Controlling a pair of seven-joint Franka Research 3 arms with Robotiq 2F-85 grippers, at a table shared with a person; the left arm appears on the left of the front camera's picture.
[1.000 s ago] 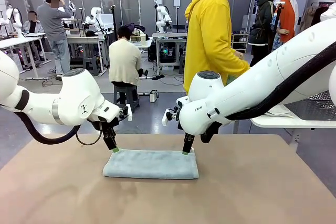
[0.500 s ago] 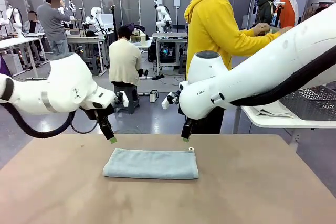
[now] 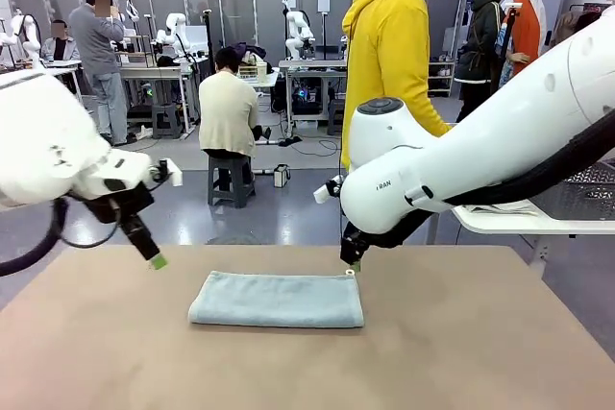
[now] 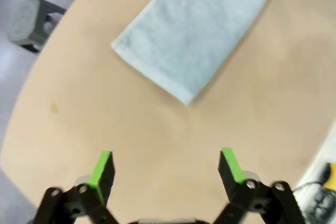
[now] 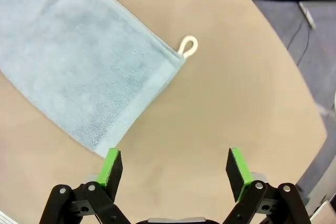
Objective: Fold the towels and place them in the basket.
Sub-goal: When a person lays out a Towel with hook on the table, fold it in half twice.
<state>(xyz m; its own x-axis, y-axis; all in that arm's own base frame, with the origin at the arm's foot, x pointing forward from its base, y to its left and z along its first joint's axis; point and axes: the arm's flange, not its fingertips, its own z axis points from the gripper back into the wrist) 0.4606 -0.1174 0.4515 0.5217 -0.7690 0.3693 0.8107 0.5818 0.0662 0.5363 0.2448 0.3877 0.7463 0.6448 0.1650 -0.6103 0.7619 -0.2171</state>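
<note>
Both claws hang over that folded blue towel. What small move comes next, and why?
Probably lower the right gripper onto the towel's short end by the loop and pinch it: the towel lies as a long folded strip on the table, and it and the left gripper hover open, empty.

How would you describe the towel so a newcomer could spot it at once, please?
On the wide tan table, look between the left gripper and the right gripper. There lies a pale blue-grey towel, folded into a flat strip. Unlike those black, green-tipped grippers, it is soft cloth with a white corner loop.
</note>
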